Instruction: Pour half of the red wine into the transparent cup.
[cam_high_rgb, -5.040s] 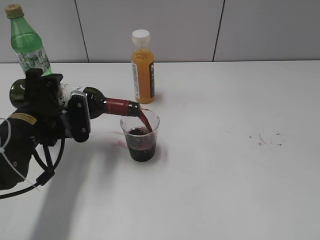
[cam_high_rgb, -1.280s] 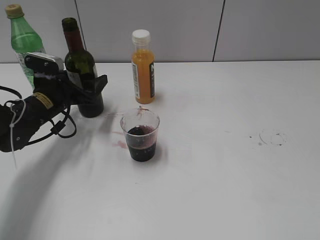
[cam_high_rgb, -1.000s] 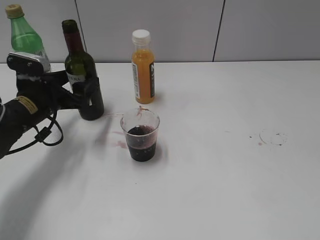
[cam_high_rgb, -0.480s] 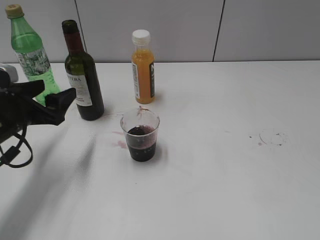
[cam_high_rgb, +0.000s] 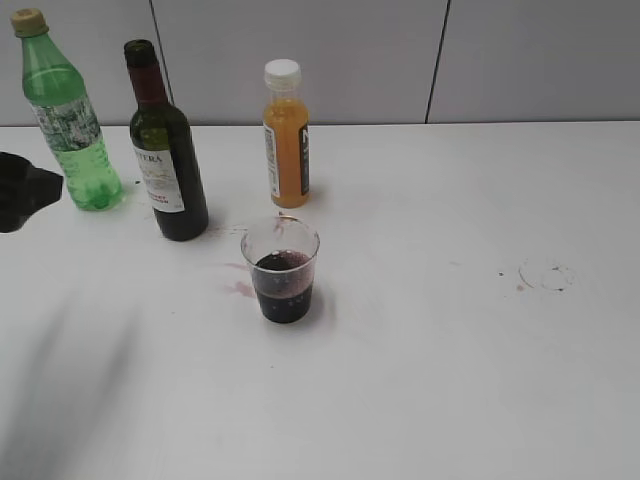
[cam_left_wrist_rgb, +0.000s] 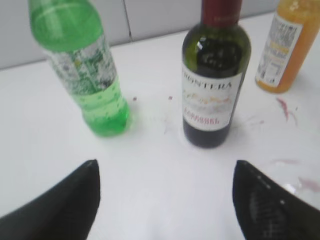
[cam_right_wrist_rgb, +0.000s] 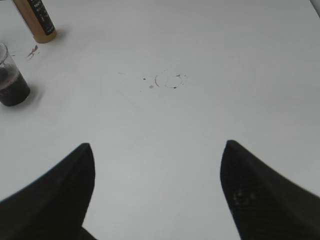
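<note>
The dark-green wine bottle with white label and red neck foil stands upright at the back left; it also shows in the left wrist view. The transparent cup stands in front of it, about half full of red wine; it also shows at the left edge of the right wrist view. My left gripper is open and empty, well back from the bottle; only a finger tip shows at the exterior view's left edge. My right gripper is open and empty over bare table.
A light green soda bottle stands left of the wine bottle. An orange juice bottle with white cap stands behind the cup. Small wine stains mark the white table beside the cup, and a faint ring lies at the right.
My left gripper let go of the upright wine bottle and drew back to the left, almost out of the exterior view. The bottle was set upright after pouring; the cup stayed still.
</note>
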